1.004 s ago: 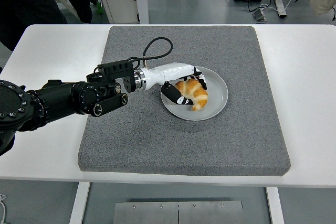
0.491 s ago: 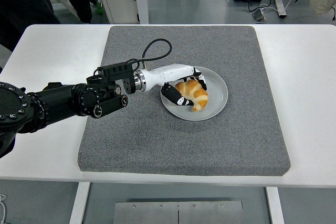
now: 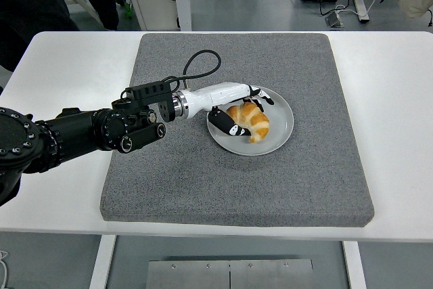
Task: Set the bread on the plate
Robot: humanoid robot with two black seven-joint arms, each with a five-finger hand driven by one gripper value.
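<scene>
Since a second ago the left hand [image 3: 238, 109] has spread its upper fingers [image 3: 262, 95] off the bread [image 3: 249, 120], now lying on the plate [image 3: 279, 126], though the thumb still touching it could drag it off when withdrawing.

High head view, looking down, table [image 3: 61, 65]
</scene>
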